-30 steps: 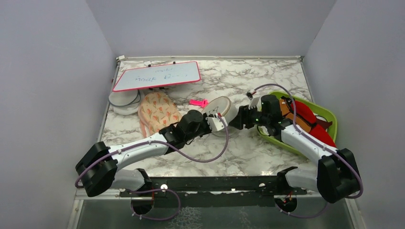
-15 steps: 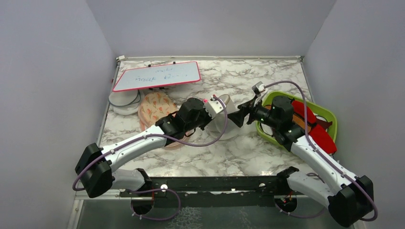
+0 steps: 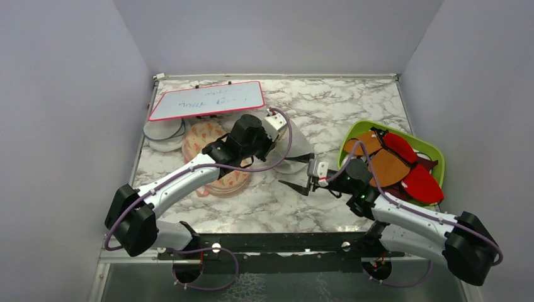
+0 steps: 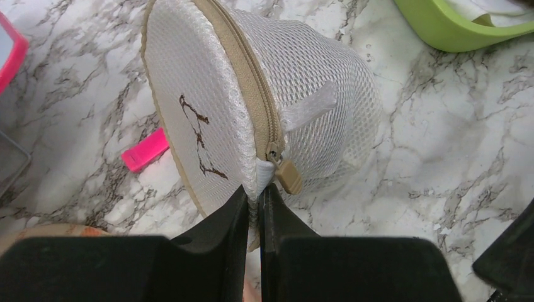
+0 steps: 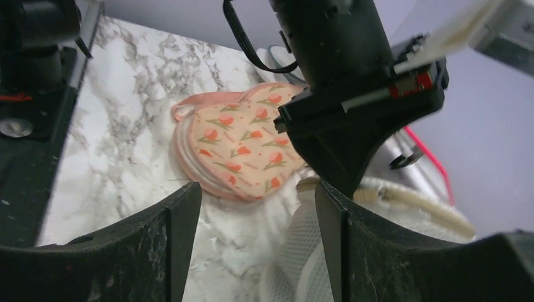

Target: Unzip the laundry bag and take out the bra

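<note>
Left wrist view: the left gripper has its 2 fingers pressed almost together on the white fabric tab at the end of the zip. This holds the laundry bag tipped on its edge, with the beige zip running up its side. The grip looks meant to anchor the bag and keep the zip taut, leaving the tan zip pull just beside the fingertips and free to be taken. Along the stretch in view the zip looks shut, so the unzipping seems not yet begun.

What looks like a red bra is in the green tray. Whether another lies inside the white mesh I cannot tell.

In the top view the right gripper sits high over the table, apart from the bag, fingers spread wide and empty, likely lining up for the pull. A floral pouch lies behind the left arm, and a green tray of garments is at the right.
</note>
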### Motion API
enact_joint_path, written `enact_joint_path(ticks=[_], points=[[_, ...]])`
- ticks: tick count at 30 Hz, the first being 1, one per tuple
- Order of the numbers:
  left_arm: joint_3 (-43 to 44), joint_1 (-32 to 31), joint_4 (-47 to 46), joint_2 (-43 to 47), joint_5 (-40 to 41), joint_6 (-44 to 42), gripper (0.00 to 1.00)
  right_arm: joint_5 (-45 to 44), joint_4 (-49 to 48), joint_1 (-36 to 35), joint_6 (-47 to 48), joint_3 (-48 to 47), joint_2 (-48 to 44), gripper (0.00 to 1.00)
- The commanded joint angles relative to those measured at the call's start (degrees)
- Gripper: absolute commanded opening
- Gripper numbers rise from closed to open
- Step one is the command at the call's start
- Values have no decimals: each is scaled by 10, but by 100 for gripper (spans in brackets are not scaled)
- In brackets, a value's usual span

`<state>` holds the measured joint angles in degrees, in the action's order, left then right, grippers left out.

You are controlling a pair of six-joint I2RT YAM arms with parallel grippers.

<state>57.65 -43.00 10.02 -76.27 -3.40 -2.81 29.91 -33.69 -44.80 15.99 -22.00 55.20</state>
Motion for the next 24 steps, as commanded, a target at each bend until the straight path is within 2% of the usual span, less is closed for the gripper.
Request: enact_joint_path(ticks=[1,9,13,24], points=[[20,2,2,-3,-45,23,0,-19,-93,-23,203,-13,54,63],[22,3,2,-8,-59,28,0,-120,-152,-26,300,-33,143,56],[26,4,3,-13,-69,28,0,-129,-167,-26,332,-34,170,51],[23,8,2,-6,-87,25,0,-179,-242,-26,338,-20,212,46]])
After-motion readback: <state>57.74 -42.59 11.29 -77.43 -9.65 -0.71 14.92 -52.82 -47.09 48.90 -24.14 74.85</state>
